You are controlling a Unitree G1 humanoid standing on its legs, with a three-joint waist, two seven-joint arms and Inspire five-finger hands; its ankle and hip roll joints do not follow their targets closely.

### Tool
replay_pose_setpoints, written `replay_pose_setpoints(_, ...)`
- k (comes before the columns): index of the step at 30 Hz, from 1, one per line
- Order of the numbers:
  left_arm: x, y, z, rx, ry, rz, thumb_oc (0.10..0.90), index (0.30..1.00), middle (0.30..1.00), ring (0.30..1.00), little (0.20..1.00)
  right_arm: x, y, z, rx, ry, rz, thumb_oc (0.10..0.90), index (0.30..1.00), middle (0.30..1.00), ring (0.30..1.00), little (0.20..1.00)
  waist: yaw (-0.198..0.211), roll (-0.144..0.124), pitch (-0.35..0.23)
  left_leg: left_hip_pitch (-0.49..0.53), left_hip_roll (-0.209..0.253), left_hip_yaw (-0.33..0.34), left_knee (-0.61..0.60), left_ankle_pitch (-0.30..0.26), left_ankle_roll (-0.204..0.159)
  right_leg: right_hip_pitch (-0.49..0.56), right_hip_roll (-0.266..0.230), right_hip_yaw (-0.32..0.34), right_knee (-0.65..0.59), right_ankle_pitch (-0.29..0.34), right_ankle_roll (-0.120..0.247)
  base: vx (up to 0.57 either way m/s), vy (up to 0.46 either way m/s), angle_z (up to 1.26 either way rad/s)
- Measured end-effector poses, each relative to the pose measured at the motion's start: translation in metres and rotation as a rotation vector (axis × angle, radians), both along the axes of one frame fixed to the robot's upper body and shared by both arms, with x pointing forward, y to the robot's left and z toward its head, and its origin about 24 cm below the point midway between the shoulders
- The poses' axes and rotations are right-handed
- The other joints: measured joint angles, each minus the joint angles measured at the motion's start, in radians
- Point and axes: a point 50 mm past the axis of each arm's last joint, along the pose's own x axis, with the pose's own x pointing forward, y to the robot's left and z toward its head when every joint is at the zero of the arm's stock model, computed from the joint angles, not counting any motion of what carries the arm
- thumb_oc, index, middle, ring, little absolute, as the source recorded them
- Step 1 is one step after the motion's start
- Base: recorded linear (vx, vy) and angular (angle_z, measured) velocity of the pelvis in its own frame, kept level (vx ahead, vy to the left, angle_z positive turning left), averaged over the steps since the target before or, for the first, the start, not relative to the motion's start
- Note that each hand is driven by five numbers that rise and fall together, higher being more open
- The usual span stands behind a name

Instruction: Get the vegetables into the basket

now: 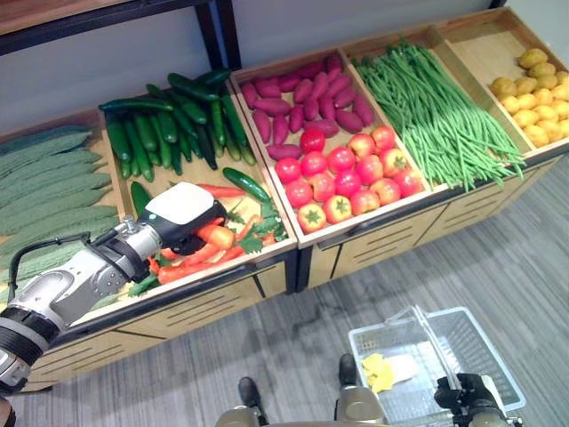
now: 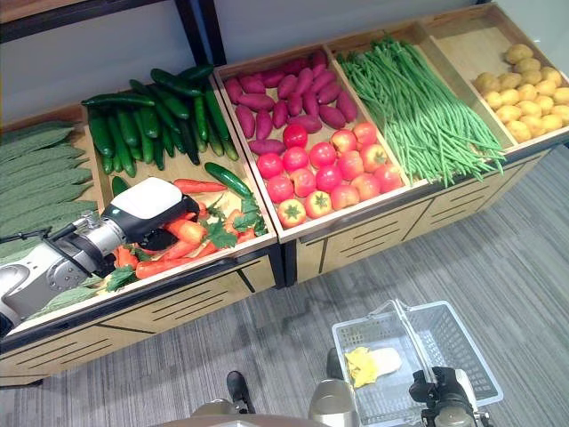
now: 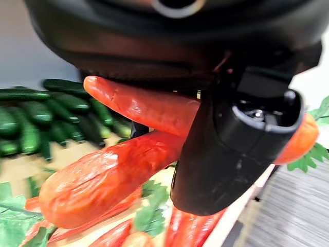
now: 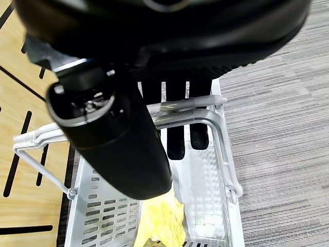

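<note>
produce stand, left hand on a carrot

wooden produce stand (image 1: 373,233) runs across the back over grey floor, split into bins. we count 6 kinds of veg: bitter gourds (image 1: 49,182) far left, cucumbers (image 1: 169,124), carrots (image 1: 227,240) w/ green tops in front of them, purple sweet potatoes (image 1: 307,102) above about 16 tomatoes (image 1: 347,178), long green beans (image 1: 436,111), and potatoes (image 1: 533,98) far right. exact nos. of the others we can't tell, they overlap.

left hand (image 1: 178,218) sits down in the carrot bin; its wrist view shows thumb and fingers (image 3: 231,149) curled round one carrot (image 3: 144,110), w/ a 2nd carrot (image 3: 103,182) just under it, touching.

1 grey plastic basket (image 1: 480,342) stands on the floor, lower right, well apart from the carrots. right hand (image 4: 177,110) has its fingers hooked round the basket handles (image 4: 205,110). 1 yellow item (image 1: 378,372) lies inside the basket; we can't tell what it is.
</note>
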Motion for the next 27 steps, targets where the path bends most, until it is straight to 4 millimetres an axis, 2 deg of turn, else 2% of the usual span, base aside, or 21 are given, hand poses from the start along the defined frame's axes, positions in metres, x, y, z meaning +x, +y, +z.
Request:
replay_pose_setpoints(2,0.002,-0.003,-0.001,0.003,0.006,-0.011,0.400,0.300,0.300,0.300,0.300,0.005,0.012,-0.004,0.029,-0.019,0.002,0.400,0.300,0.300,0.300,0.300,-0.026,-0.048,0.000,0.024,-0.038,0.048,0.000,-0.022,0.012,-0.016,-0.033,0.052,0.001,0.019,0.023,-0.08,0.176,-0.60)
replay_pose_setpoints(4,0.002,-0.004,0.001,0.002,0.001,-0.015,0.400,0.300,0.300,0.300,0.300,0.002,0.019,-0.008,0.051,-0.013,0.000,0.400,0.300,0.300,0.300,0.300,-0.040,-0.075,-0.003,0.027,-0.054,0.072,-0.001,-0.029,0.023,-0.025,-0.045,0.065,-0.006,0.041,0.029,-0.09,0.117,-0.69)
replay_pose_setpoints(5,0.002,0.000,0.002,0.016,0.001,-0.006,0.400,0.300,0.300,0.300,0.300,0.002,0.021,-0.009,0.059,-0.007,0.007,0.400,0.300,0.300,0.300,0.300,-0.027,-0.077,-0.001,0.019,-0.052,0.129,0.000,-0.045,0.047,-0.089,-0.026,0.007,-0.002,0.153,0.025,-0.16,0.207,-1.08)
replay_pose_setpoints(6,0.002,0.001,0.004,0.021,-0.003,-0.002,0.400,0.300,0.300,0.300,0.300,0.003,0.020,-0.009,0.056,-0.001,0.002,0.400,0.300,0.300,0.300,0.300,-0.029,-0.071,0.004,0.018,-0.044,0.164,0.002,-0.043,0.082,-0.099,-0.021,-0.073,-0.014,0.213,0.023,-0.12,0.160,-1.14)
replay_pose_setpoints(7,0.001,0.001,0.006,0.029,-0.006,-0.006,0.400,0.300,0.300,0.300,0.300,-0.001,0.021,-0.012,0.061,0.023,-0.004,0.400,0.300,0.300,0.300,0.300,-0.008,-0.061,0.009,0.012,-0.027,0.193,0.014,-0.049,0.104,-0.108,-0.010,-0.173,0.019,0.168,0.039,-0.16,0.091,-0.76)
replay_pose_setpoints(8,0.000,0.000,0.009,0.028,-0.016,-0.017,0.400,0.300,0.300,0.300,0.300,-0.004,0.019,-0.012,0.057,0.042,-0.014,0.400,0.300,0.300,0.300,0.300,0.029,-0.043,0.017,0.017,0.003,0.227,0.015,-0.046,0.102,-0.160,-0.014,-0.253,0.210,0.028,-0.022,-0.02,-0.021,-0.64)
replay_pose_setpoints(9,-0.001,-0.001,0.011,0.033,-0.022,-0.022,0.400,0.300,0.300,0.300,0.300,-0.008,0.012,-0.010,0.034,0.047,-0.033,0.400,0.300,0.300,0.300,0.300,0.048,-0.015,0.029,0.020,0.022,0.236,0.012,-0.038,0.090,-0.181,-0.017,-0.251,0.361,-0.061,-0.024,-0.01,-0.051,-0.57)
replay_pose_setpoints(10,-0.004,0.005,0.013,0.052,-0.019,-0.014,0.400,0.300,0.300,0.300,0.300,-0.012,0.006,-0.008,0.018,0.057,-0.035,0.400,0.300,0.300,0.300,0.300,0.063,-0.007,0.031,0.026,0.022,0.238,0.011,-0.042,0.085,-0.173,-0.035,-0.242,0.417,-0.113,-0.004,-0.01,-0.125,-0.33)
replay_pose_setpoints(11,-0.006,0.011,0.014,0.066,-0.016,0.004,0.400,0.300,0.300,0.300,0.300,-0.016,0.003,-0.007,0.010,0.061,-0.040,0.400,0.300,0.300,0.300,0.300,0.078,-0.009,0.029,0.027,0.019,0.243,0.014,-0.050,0.075,-0.140,-0.050,-0.227,0.395,-0.132,0.004,-0.01,-0.127,-0.23)
replay_pose_setpoints(12,-0.008,0.018,0.015,0.076,-0.013,0.034,0.400,0.300,0.300,0.300,0.300,-0.021,0.001,-0.007,0.005,0.072,-0.041,0.400,0.300,0.300,0.300,0.300,0.083,-0.010,0.028,0.034,0.018,0.256,0.016,-0.041,0.053,-0.101,-0.057,-0.240,0.361,-0.160,0.017,0.01,-0.160,-0.34)
replay_pose_setpoints(13,-0.013,0.029,0.015,0.084,-0.012,0.075,0.400,0.300,0.300,0.300,0.300,-0.020,0.003,-0.007,0.007,0.065,-0.030,0.400,0.300,0.300,0.300,0.300,0.099,-0.015,0.026,0.046,0.015,0.267,0.012,-0.037,0.037,-0.067,-0.062,-0.266,0.299,-0.168,0.013,0.03,-0.172,-0.41)
replay_pose_setpoints(14,-0.016,0.038,0.013,0.084,-0.006,0.116,0.400,0.300,0.300,0.300,0.300,-0.018,0.003,-0.007,0.008,0.060,-0.028,0.400,0.300,0.300,0.300,0.300,0.101,-0.016,0.020,0.049,0.017,0.273,0.014,-0.035,0.026,-0.035,-0.034,-0.260,0.209,-0.154,-0.027,0.04,-0.224,-0.42)
replay_pose_setpoints(15,-0.016,0.039,0.009,0.077,0.004,0.129,0.400,0.300,0.300,0.300,0.300,-0.017,0.000,-0.005,0.001,0.059,-0.027,0.400,0.300,0.300,0.300,0.300,0.099,0.006,0.016,0.048,0.032,0.264,0.014,-0.027,0.016,-0.021,-0.012,-0.262,0.182,-0.133,-0.028,0.03,-0.157,-0.24)
replay_pose_setpoints(16,-0.017,0.039,0.007,0.078,0.013,0.131,0.400,0.300,0.300,0.300,0.300,-0.017,-0.001,-0.004,-0.003,0.058,-0.029,0.400,0.300,0.300,0.300,0.300,0.094,0.016,0.011,0.047,0.042,0.263,0.017,-0.022,0.014,-0.005,0.007,-0.261,0.140,-0.124,-0.040,0.00,-0.107,-0.22)
replay_pose_setpoints(18,-0.018,0.034,0.007,0.070,0.012,0.106,0.400,0.300,0.300,0.300,0.300,-0.017,-0.003,-0.003,-0.006,0.056,-0.032,0.400,0.300,0.300,0.300,0.300,0.093,0.033,-0.001,0.049,0.061,0.255,0.024,-0.021,0.012,0.023,0.049,-0.249,0.072,-0.088,-0.058,-0.01,-0.144,-0.35)
replay_pose_setpoints(19,-0.017,0.031,0.009,0.059,0.002,0.089,0.400,0.300,0.300,0.300,0.300,-0.015,-0.005,-0.001,-0.013,0.048,-0.026,0.400,0.300,0.300,0.300,0.300,0.080,0.038,-0.004,0.048,0.068,0.240,0.026,-0.019,0.011,0.022,0.057,-0.241,0.064,-0.087,-0.059,0.00,-0.228,-0.40)
replay_pose_setpoints(20,-0.018,0.022,0.011,0.048,-0.009,0.051,0.400,0.300,0.300,0.300,0.300,-0.014,-0.013,0.003,-0.034,0.046,-0.024,0.400,0.300,0.300,0.300,0.300,0.047,0.043,-0.008,0.049,0.077,0.236,0.029,-0.018,0.010,0.026,0.071,-0.227,0.038,-0.079,-0.062,0.00,-0.269,-0.31)
replay_pose_setpoints(25,-0.017,0.017,0.007,0.023,-0.001,0.037,0.400,0.300,0.300,0.300,0.300,-0.024,-0.016,0.003,-0.041,0.066,-0.040,0.400,0.300,0.300,0.300,0.300,0.012,0.053,-0.013,0.070,0.087,0.222,0.039,-0.013,0.003,0.058,0.084,-0.218,0.002,-0.074,-0.067,-0.01,-0.195,-0.13)
replay_pose_setpoints(27,-0.014,0.007,0.002,-0.031,-0.003,0.019,0.400,0.300,0.300,0.300,0.300,-0.029,-0.030,0.011,-0.081,0.072,-0.038,0.400,0.300,0.300,0.300,0.300,0.006,0.092,-0.025,0.075,0.095,0.205,0.041,-0.005,-0.009,0.065,0.090,-0.212,-0.007,-0.074,-0.067,-0.04,-0.282,-0.09)
